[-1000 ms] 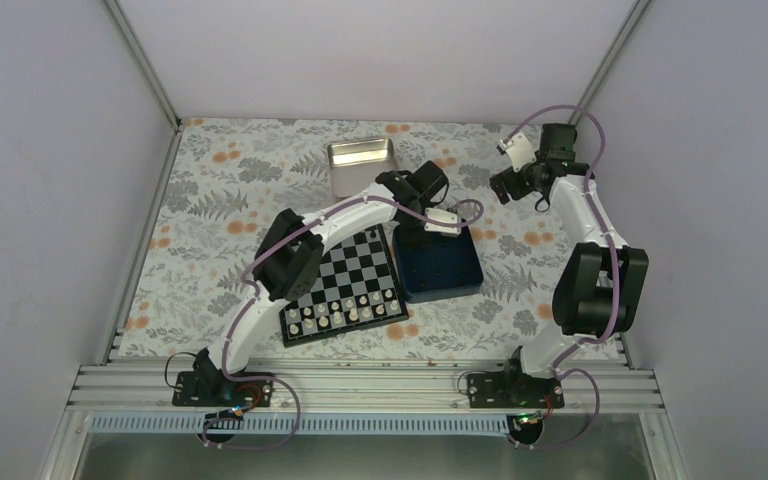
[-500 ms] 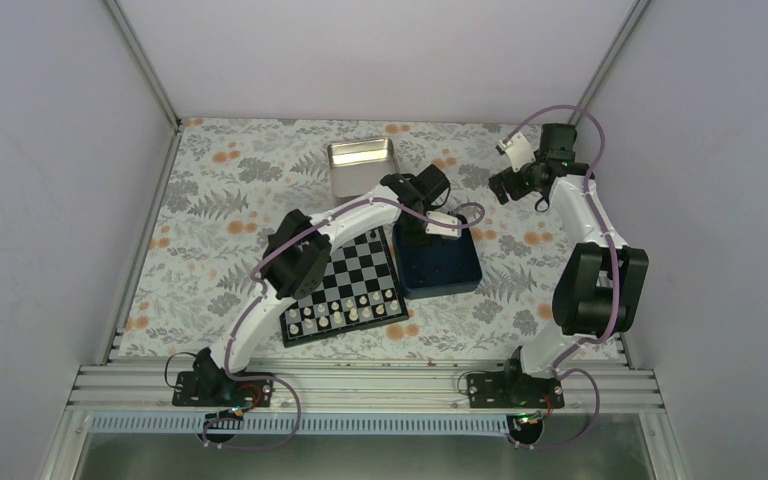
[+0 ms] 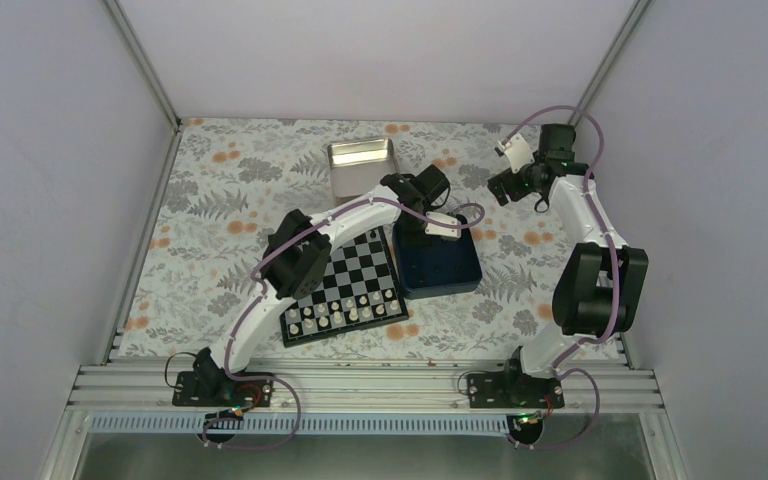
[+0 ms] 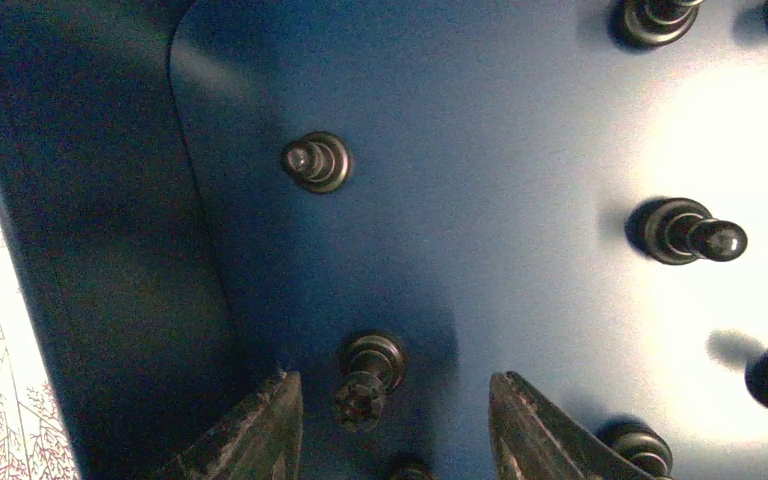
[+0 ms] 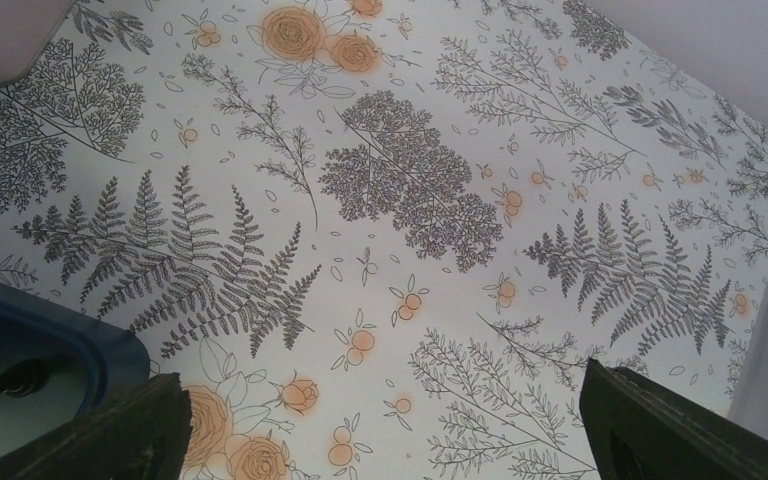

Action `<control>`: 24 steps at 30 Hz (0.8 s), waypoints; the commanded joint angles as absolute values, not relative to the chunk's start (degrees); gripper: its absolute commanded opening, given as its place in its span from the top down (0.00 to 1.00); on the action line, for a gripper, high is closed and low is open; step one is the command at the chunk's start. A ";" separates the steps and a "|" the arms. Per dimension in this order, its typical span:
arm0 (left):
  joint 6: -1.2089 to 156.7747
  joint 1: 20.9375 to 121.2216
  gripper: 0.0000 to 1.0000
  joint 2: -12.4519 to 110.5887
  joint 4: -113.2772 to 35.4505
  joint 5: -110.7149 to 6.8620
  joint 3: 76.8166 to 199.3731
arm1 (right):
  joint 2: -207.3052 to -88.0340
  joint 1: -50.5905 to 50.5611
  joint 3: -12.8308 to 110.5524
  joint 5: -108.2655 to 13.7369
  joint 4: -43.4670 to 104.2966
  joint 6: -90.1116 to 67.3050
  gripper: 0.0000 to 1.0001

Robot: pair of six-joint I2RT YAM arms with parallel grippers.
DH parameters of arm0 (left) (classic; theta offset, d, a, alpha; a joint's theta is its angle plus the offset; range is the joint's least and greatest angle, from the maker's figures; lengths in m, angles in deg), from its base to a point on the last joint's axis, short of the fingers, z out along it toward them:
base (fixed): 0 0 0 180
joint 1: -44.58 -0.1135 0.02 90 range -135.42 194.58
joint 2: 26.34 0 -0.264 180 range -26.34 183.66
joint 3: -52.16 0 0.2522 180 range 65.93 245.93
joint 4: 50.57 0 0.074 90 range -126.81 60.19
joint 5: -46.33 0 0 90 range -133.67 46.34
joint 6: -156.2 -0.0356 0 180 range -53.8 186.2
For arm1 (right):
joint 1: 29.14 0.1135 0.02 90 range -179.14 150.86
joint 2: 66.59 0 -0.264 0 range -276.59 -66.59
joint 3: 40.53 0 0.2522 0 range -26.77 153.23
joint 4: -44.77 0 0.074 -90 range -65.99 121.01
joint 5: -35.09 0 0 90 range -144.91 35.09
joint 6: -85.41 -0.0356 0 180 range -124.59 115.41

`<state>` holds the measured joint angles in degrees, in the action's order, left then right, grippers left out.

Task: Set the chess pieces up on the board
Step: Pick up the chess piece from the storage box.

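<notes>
Left claw (image 4: 391,380) astride black chess piece (image 4: 364,388) inside navy box (image 4: 110,200)

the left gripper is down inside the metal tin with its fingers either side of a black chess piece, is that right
No. The left gripper is down inside the blue box, not the metal tin, which stands apart farther back. The left wrist view shows the box's blue floor, with the fingers either side of a black chess piece.

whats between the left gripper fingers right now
One black chess piece in the navy box, clear of both fingers; the left wrist view shows it.
</notes>
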<state>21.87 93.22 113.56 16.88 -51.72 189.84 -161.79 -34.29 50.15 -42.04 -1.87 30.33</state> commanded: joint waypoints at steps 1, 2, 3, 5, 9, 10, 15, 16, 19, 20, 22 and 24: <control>22.05 93.53 0.53 114.45 17.33 -51.75 191.50 | -161.54 -33.71 49.39 -40.80 -2.34 31.26 0.00; 22.08 93.51 0.53 114.54 17.40 -51.75 191.49 | -161.51 -33.59 49.40 -40.76 -2.49 31.36 0.00; 22.08 93.53 0.53 114.60 17.42 -51.83 191.54 | -161.53 -33.61 49.42 -40.78 -2.59 31.49 0.00; 22.06 93.62 0.52 114.92 17.42 -51.95 191.70 | -161.52 -33.50 49.30 -40.74 -2.71 31.61 0.00; 21.78 93.79 0.52 115.96 18.06 -52.06 192.94 | -161.53 -33.39 49.27 -40.78 -2.82 31.77 0.00; 21.69 93.80 0.52 116.33 18.33 -52.05 193.39 | -161.56 -33.41 49.29 -40.82 -2.79 31.76 0.00; 21.51 93.80 0.53 117.43 19.29 -52.22 195.13 | -161.52 -33.32 49.29 -40.88 -2.88 31.82 0.00; 21.47 93.80 0.54 117.43 19.34 -52.38 195.20 | -161.56 -33.31 49.32 -40.85 -2.85 31.82 0.00; 21.38 93.81 0.58 117.45 19.59 -52.28 195.26 | -163.08 -33.28 49.40 -40.88 -2.92 31.89 0.00; 21.31 93.81 0.59 117.54 19.73 -52.28 195.28 | -163.17 -33.27 49.41 -40.89 -2.96 31.90 0.00; 21.37 93.80 0.59 117.49 19.79 -52.30 195.22 | -163.18 -33.25 49.43 -40.90 -2.97 31.97 0.00; 21.38 93.80 0.60 117.42 19.83 -52.28 195.30 | -163.25 -33.27 49.43 -40.84 -3.03 31.98 0.00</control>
<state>21.78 93.44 116.88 18.76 -51.81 193.65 -162.49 -33.76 50.06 -41.91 -3.29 31.36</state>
